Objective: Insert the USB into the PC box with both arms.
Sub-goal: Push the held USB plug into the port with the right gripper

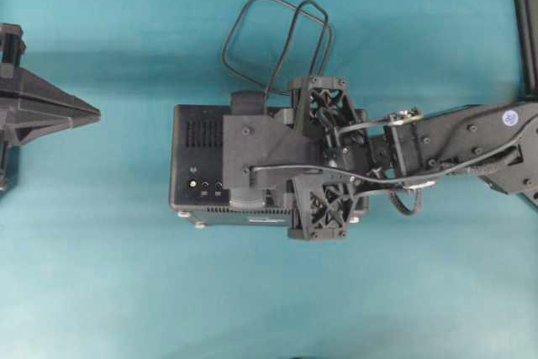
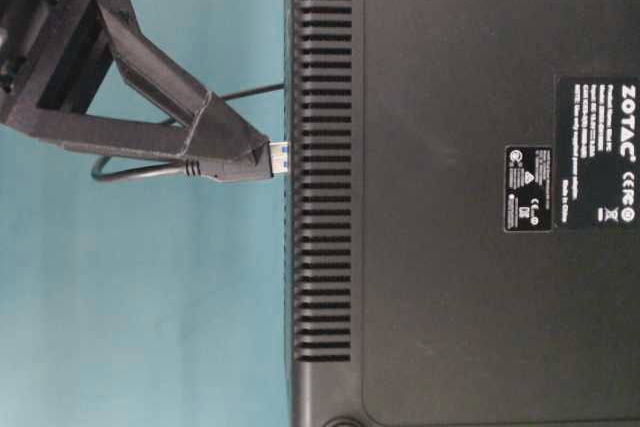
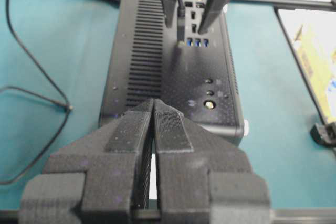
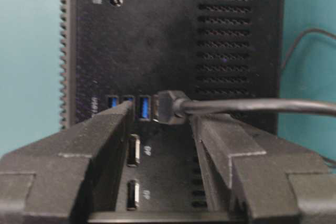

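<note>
Two arms show overhead: the right tool (image 1: 252,172) sits released over the PC box (image 1: 195,134). At table level the USB (image 2: 250,162) enters its side. Left wrist: left tool (image 3: 153,109) clenched, empty. Right wrist: plug only partly in, insertion not yet done

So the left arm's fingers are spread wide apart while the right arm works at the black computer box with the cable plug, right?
Not quite: the left arm's black triangular fingers are pressed together, as the left wrist view shows. The right arm does work at the black computer box with the black cable plug.
</note>
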Robot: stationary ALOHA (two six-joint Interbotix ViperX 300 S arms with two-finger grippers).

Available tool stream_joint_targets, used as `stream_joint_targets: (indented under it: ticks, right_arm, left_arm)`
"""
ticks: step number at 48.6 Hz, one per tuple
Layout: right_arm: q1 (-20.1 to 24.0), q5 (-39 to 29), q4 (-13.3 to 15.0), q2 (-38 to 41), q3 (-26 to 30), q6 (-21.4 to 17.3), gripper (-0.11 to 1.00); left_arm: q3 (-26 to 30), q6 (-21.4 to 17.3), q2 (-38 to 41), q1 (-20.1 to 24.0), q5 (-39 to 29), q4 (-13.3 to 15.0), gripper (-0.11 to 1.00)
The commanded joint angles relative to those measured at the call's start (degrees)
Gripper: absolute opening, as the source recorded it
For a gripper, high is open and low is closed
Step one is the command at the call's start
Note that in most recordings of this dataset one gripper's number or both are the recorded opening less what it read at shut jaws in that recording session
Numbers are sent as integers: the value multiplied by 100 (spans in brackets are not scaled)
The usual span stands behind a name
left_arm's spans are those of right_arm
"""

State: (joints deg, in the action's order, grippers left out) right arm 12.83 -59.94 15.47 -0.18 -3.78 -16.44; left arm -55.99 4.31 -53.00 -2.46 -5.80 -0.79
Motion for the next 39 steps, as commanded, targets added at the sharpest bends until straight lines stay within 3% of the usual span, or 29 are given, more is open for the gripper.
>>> stream_joint_targets:
  ticks: [1, 13, 28, 39]
  right_arm:
    - [-18, 0, 62, -229, 53, -9, 53]
    - [-62, 211, 202, -413, 0, -202, 53]
    - [-123, 1389, 202, -773, -598, -571, 53]
    - [-229, 1854, 193, -800, -826, -694, 53]
  left_arm:
    - [62, 9, 26, -9, 44, -9, 0]
    - [70, 9, 26, -9, 44, -9, 0]
    - [79, 9, 26, -9, 53, -9, 0]
    - [88, 26, 26, -9, 53, -9, 0]
